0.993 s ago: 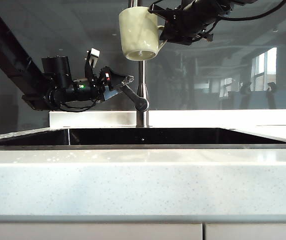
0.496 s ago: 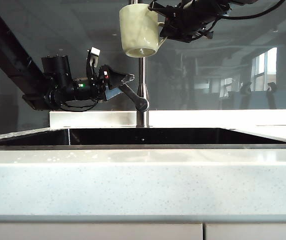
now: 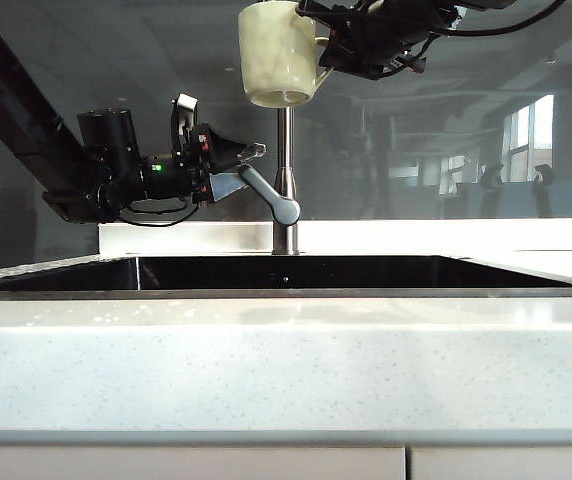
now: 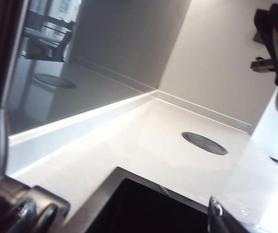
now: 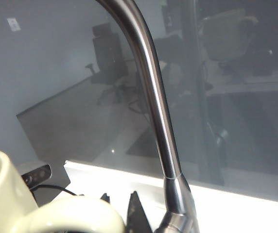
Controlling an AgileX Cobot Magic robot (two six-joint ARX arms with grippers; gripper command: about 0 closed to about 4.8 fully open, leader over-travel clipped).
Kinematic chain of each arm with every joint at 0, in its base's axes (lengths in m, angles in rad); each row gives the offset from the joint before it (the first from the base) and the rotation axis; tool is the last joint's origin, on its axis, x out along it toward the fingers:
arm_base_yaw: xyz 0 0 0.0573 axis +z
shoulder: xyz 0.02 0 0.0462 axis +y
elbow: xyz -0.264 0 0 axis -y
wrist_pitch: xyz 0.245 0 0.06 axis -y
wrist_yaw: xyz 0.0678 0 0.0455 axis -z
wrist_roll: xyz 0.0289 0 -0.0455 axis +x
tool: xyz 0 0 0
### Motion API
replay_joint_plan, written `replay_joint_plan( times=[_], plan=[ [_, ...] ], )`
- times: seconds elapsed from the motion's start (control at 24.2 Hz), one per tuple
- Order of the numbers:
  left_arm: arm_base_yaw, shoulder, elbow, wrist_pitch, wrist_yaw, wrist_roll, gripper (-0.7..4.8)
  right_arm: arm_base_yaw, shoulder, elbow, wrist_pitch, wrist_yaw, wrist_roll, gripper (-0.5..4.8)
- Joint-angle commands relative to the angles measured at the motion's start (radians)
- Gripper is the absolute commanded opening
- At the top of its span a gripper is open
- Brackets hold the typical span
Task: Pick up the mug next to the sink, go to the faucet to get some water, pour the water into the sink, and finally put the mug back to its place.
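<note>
Holding the mug [image 3: 276, 55] by its handle in the right gripper [image 3: 328, 48] under the faucet [image 3: 285, 180] to catch water, with the left gripper [image 3: 251, 168] gaping wide around the lever [image 3: 269, 194] to work it.

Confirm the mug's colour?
Pale cream-green, glossy. The mug, held up by the right pincer near the faucet, shows best in the exterior view.
</note>
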Motion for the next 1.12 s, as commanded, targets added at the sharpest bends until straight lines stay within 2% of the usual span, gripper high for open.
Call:
replay_joint_plan(
  times=[0.04,0.33,0.7,0.99,1.12],
  plan=[
    [-0.004,-0.013,0.006,0.07,0.077,-0.063,4.79,0.003,-0.015,0.013,0.075,0.004,0.016,-0.03],
    [-0.004,-0.013,0.009,0.07,0.084,-0.079,4.79,0.003,-0.015,0.013,0.076,0.018,0.016,-0.03],
    [-0.003,-0.013,0.011,0.048,-0.045,0.137,4.79,0.003,-0.015,0.013,0.076,0.017,0.016,-0.03],
    [-0.002,-0.013,0.011,-0.15,-0.094,0.341,4.79,0.004,-0.016,0.013,0.076,0.017,0.016,-0.03],
    [0.0,-0.013,0.011,-0.194,-0.167,0.39,4.79,0.005,-0.016,0.013,0.076,0.017,0.016,-0.03]
  ],
)
